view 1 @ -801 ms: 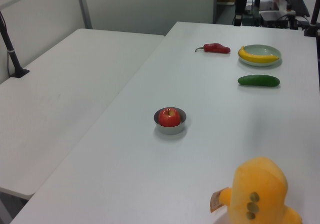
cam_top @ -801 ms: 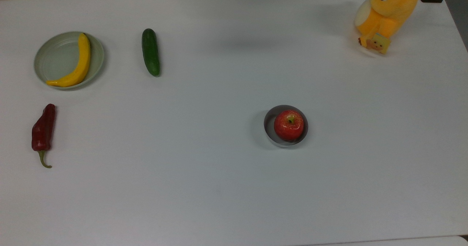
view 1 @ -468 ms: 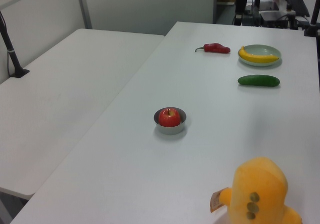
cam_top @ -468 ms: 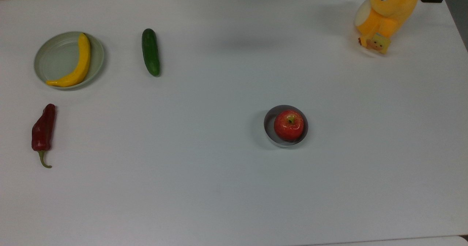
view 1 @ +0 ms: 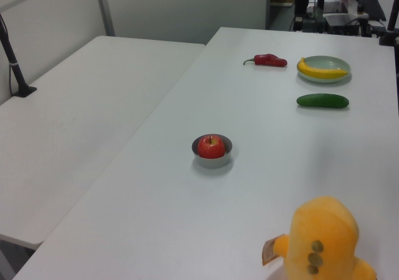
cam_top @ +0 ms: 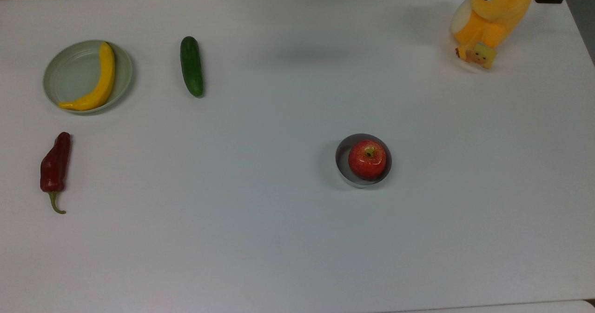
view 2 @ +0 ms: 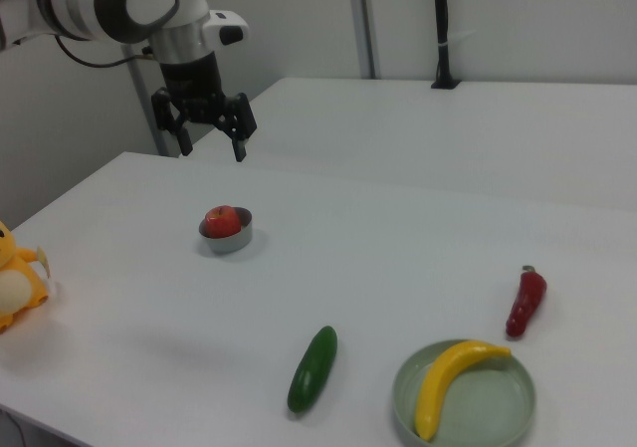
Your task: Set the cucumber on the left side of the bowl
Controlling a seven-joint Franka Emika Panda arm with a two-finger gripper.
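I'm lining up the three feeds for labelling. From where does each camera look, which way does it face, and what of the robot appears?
Top view: high above the table, facing down; cucumber at the top view's left of the bowl.
Left view: beyond the plush toy end, looking along the table to the plate.
Right view: opposite end, plate nearest; the arm and open gripper hang above the bowl.
All share cucumber, bowl, apple.

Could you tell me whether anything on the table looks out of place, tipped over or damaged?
Nothing stands out. The cucumber lies flat on the table, well apart from the bowl, which stands upright with an apple inside.
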